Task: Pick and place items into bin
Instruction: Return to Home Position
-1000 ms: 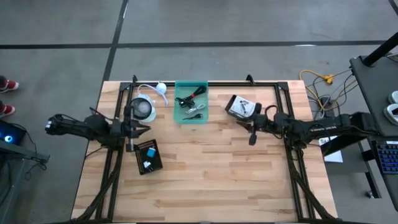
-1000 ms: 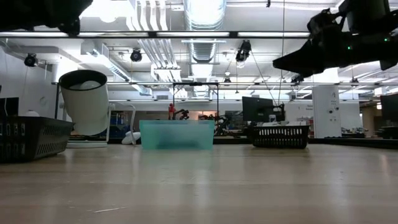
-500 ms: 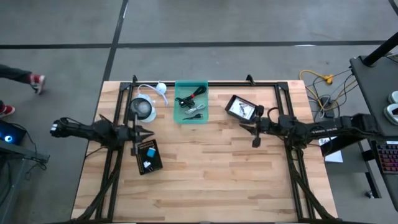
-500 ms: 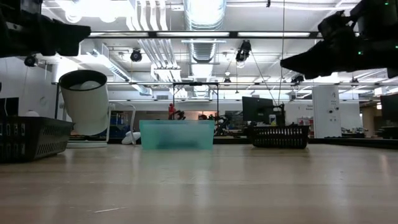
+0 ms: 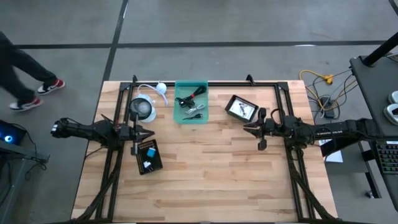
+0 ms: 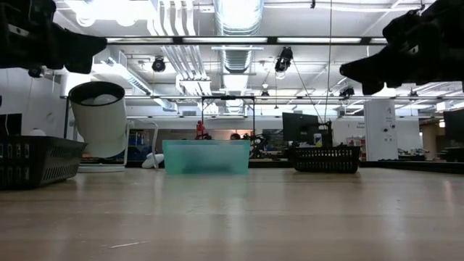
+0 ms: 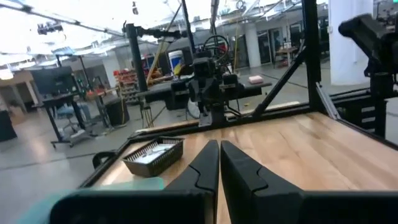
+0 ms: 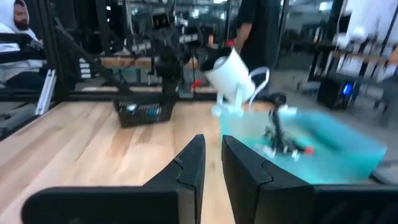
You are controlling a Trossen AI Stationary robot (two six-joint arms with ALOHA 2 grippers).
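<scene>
The teal bin (image 5: 191, 102) stands at the table's far middle and holds black cables, one with red, and a silver piece; it also shows in the low view (image 6: 206, 156) and the right wrist view (image 8: 317, 140). White cards lie in a black basket (image 5: 242, 108) to its right. Small blue and white pieces lie in another black basket (image 5: 148, 155). My left gripper (image 5: 149, 132) hovers shut above the table, just beyond that basket, and my left wrist view shows the card basket. My right gripper (image 5: 247, 128) hangs shut in the air, right of the card basket, its fingertips close together in the right wrist view (image 8: 211, 142).
A white cup-like object (image 5: 143, 109) with a white cord stands left of the bin. Black frame rails (image 5: 112, 162) run along both table sides. Bare wood spreads over the near half (image 5: 211, 180). A person's legs (image 5: 25, 74) pass on the floor beyond the left corner.
My right gripper has drawn back toward the table's right edge, off the card basket, which now shows whole. My left gripper has shifted slightly toward the middle and dropped a little. A person has walked into view on the floor at the left.
</scene>
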